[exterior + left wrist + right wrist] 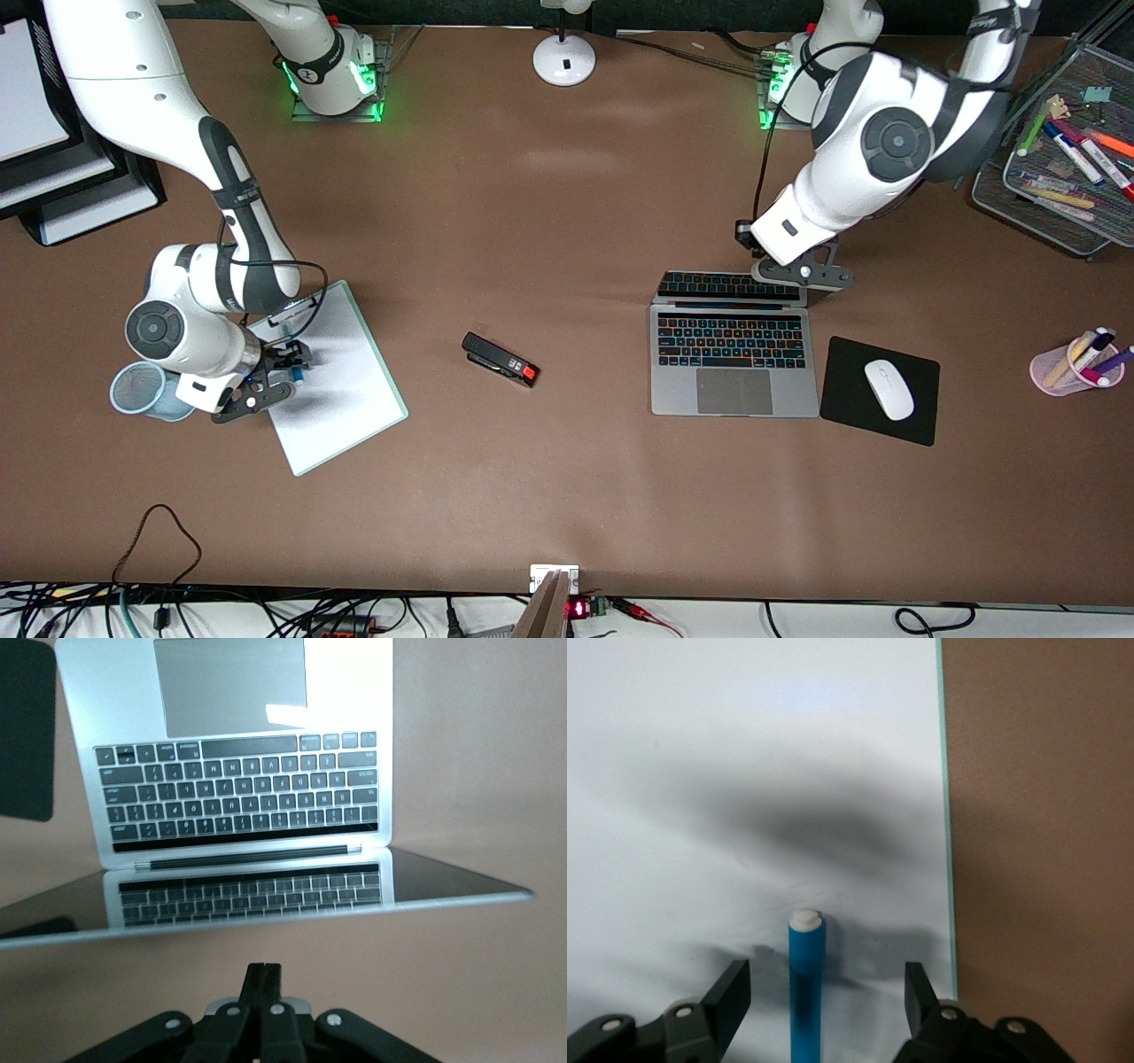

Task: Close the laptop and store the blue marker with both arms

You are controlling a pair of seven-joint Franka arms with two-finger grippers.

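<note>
I have the right gripper (824, 992) low over the white board (341, 390) at the right arm's end of the desk (567, 496), its fingers (731, 990) spread with the blue marker (806, 983) lying on the board between them, white end pointing away from the wrist. Neither finger touches it yet. To grasp cleanly I should centre the marker in the gap, come down until the tips nearly meet the board, and pinch across the barrel, since a thin round pen will likely roll if one finger arrives first. The mesh cup (146, 390) beside the board looks like the likely place to store it.

The left gripper (263, 1010) sits over the desk by the top edge of the laptop (733, 354) lid, fingers pressed together. The screen is tilted well back, the keyboard mirrored in it. I would push on the lid's upper edge, near its middle, and keep the push slow so the base does not slide toward the mouse pad (879, 390).
</note>
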